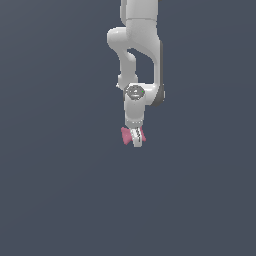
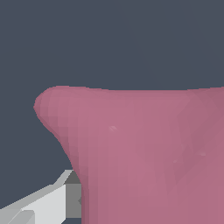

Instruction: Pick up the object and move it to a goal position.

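The object [image 1: 126,135] is a small pink-magenta chunk that sticks out on both sides of my white gripper [image 1: 136,141] in the exterior view. The gripper hangs straight down from the arm and is shut on the object. In the wrist view the object [image 2: 144,153] fills most of the picture as a broad pink mass. One grey-white finger [image 2: 48,203] shows pressed against its side; the other finger is hidden behind it.
The white arm [image 1: 140,45] comes down from the upper edge of the exterior view. Around it lies a plain dark grey-blue surface [image 1: 50,190].
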Motion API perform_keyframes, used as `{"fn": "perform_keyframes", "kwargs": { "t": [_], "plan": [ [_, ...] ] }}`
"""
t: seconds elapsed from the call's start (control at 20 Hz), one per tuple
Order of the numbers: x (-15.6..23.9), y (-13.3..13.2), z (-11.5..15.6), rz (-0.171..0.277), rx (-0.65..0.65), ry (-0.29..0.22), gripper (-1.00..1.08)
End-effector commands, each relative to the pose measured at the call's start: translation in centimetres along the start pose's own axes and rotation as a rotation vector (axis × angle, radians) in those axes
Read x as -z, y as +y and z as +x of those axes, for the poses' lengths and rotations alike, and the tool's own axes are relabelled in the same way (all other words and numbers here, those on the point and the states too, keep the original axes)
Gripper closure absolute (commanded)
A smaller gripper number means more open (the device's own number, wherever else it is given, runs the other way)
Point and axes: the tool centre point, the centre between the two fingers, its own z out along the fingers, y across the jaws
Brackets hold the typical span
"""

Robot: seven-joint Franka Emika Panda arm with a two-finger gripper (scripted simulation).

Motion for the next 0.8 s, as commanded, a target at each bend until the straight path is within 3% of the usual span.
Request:
{"fn": "perform_keyframes", "kwargs": {
  "t": [0.0, 0.35, 0.75],
  "plan": [
    [0.0, 0.0, 0.0, 0.0, 0.0, 0.0, 1.08],
    [1.2, -1.1, -0.6, 0.0, 0.0, 0.0, 1.08],
    [4.8, -4.6, -2.2, -0.001, -0.001, 0.003, 1.08]
  ]
}}
